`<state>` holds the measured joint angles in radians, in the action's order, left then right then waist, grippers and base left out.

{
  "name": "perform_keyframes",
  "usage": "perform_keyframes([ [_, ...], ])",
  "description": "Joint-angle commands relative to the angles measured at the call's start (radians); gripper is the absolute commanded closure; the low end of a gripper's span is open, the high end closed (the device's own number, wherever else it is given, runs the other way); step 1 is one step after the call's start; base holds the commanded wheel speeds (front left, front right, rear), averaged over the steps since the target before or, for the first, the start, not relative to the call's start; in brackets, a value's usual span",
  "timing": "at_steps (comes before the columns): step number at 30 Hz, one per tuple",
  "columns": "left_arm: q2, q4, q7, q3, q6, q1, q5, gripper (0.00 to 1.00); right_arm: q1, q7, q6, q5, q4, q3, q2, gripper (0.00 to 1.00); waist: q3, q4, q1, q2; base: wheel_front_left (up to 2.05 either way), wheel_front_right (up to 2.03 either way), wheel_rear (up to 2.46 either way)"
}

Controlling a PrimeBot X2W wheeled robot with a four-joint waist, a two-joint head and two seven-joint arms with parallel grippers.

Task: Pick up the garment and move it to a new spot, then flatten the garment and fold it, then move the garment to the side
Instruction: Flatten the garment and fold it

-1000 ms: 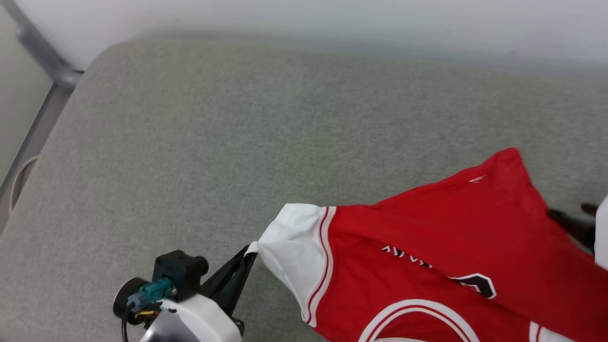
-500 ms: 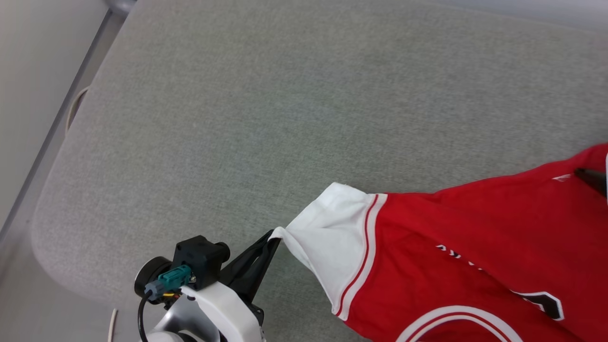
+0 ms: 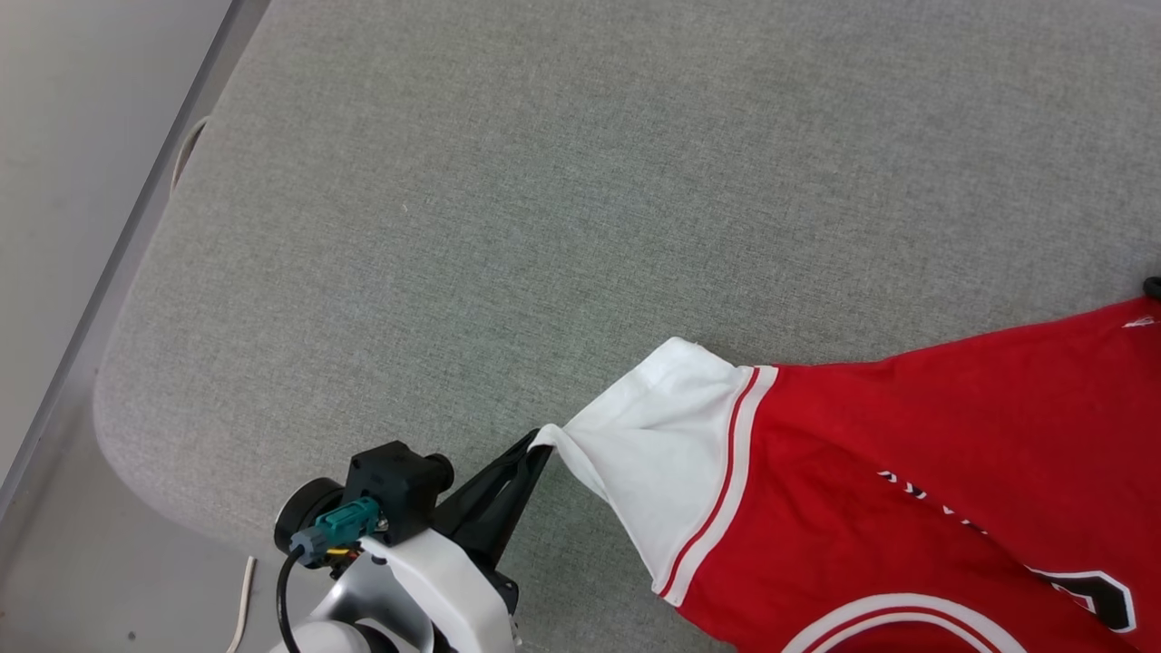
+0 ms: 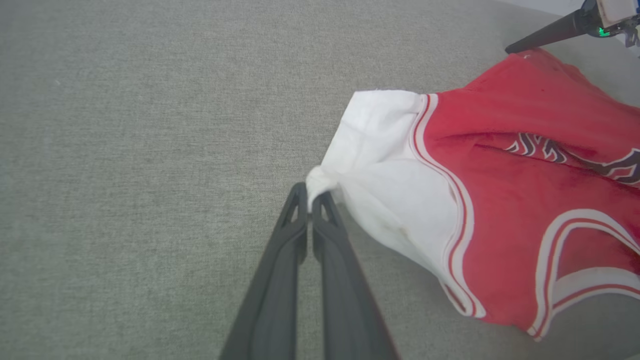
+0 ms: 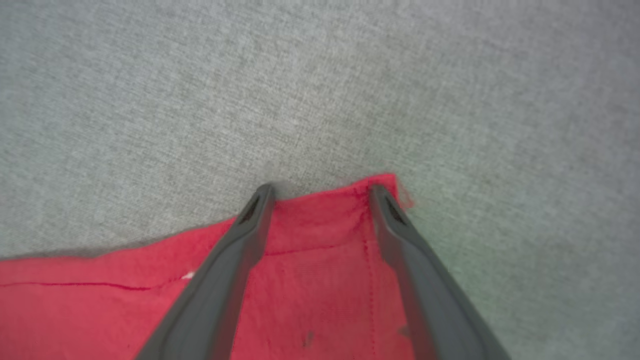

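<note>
From the head: loads of bare grey woven cushion up top and left, rounded corner lower left, smooth floor past it. Red jersey lying lower right, running off the right edge. Left gripper pinched tight on the tip of its white sleeve.

Left wrist: sleeve bunched to a little knot at the closed jaws, striped trim at the seam, open cushion to the left.

Right wrist: right gripper spread wide over a stitched red hem corner, clamping nothing.

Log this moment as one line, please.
left gripper: shut on shirt sleeve tip | right gripper: open over red hem corner | shirt: on grey pad, sleeve pulled taut
</note>
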<state>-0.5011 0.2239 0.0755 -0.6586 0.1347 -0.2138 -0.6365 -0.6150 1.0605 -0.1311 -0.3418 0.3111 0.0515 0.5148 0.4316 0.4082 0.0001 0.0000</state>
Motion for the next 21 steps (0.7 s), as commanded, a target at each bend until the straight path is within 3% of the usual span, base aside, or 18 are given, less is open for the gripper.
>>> perform_keyframes([
  [1, 0.002, -0.002, -0.006, 0.002, -0.001, -0.015, 0.002, 1.00, 0.026, 0.005, 0.001, -0.002, 0.037, -0.021, -0.020, 0.00, 0.002, 0.002, -0.0001, 0.0000, 0.00, 0.00, 0.00],
  [2, 0.004, -0.008, -0.008, 0.001, -0.002, -0.019, 0.000, 1.00, 0.027, 0.003, 0.001, -0.009, 0.049, -0.038, -0.021, 0.58, 0.003, 0.002, -0.0001, 0.0000, 0.00, 0.00, 0.00],
  [3, 0.006, -0.012, -0.009, 0.001, -0.003, -0.020, -0.001, 1.00, 0.028, 0.000, 0.001, -0.012, 0.054, -0.046, -0.020, 1.00, 0.003, 0.002, -0.0001, 0.0000, 0.00, 0.00, 0.00],
  [11, -0.001, -0.031, -0.014, 0.007, 0.000, -0.021, -0.006, 1.00, 0.027, -0.060, 0.001, -0.041, 0.086, -0.072, -0.020, 1.00, -0.037, -0.019, -0.0001, 0.0000, 0.00, 0.00, 0.00],
  [21, -0.023, -0.029, -0.017, 0.027, 0.015, 0.007, -0.021, 1.00, -0.010, -0.241, 0.001, -0.112, 0.105, -0.087, -0.025, 1.00, -0.165, -0.086, -0.0001, 0.0000, 0.00, 0.00, 0.00],
])
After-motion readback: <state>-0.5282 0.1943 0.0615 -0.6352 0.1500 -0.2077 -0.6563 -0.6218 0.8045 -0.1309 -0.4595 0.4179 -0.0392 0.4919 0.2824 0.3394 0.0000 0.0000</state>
